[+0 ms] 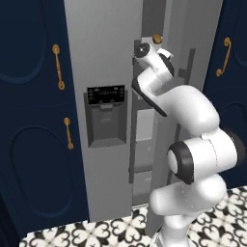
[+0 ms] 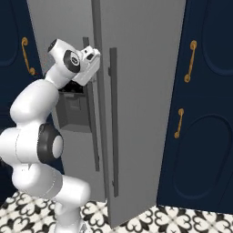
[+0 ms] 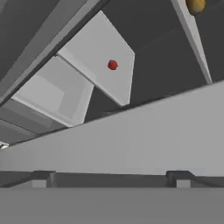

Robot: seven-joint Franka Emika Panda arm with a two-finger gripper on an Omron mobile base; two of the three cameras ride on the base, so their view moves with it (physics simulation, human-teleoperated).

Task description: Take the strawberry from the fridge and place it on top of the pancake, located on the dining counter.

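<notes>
Standing between navy cabinets [image 1: 29, 120] with gold handles [image 1: 58, 66], the fridge [image 1: 103, 58] fills the middle of both base views, its right door [image 2: 145, 104] swung partly open so a narrow gap shows the inside. A black dispenser recess [image 1: 105, 116] sits in the left door, and dark bar handles [image 2: 113, 118] run down the door edges. Below lies a black-and-white patterned floor [image 1: 96, 231].

The white arm [image 1: 193, 144] rises in front of the fridge and bends up toward the gap, its hand [image 1: 153, 58] held high at the edge of the open door. Its gripper [image 3: 111, 180] shows in the hand view as two dark tips at the bottom, set well apart, so the jaws stand wide with nothing between them.

Inside, the hand view shows pale grey shelves [image 3: 98, 52] tilted across the picture. The strawberry [image 3: 112, 64] lies on one of these shelves, well apart from the tips. A golden-brown lump [image 3: 195, 5] sits at the top right of that view; it also shows high in the gap in the left base view, just above the hand.
</notes>
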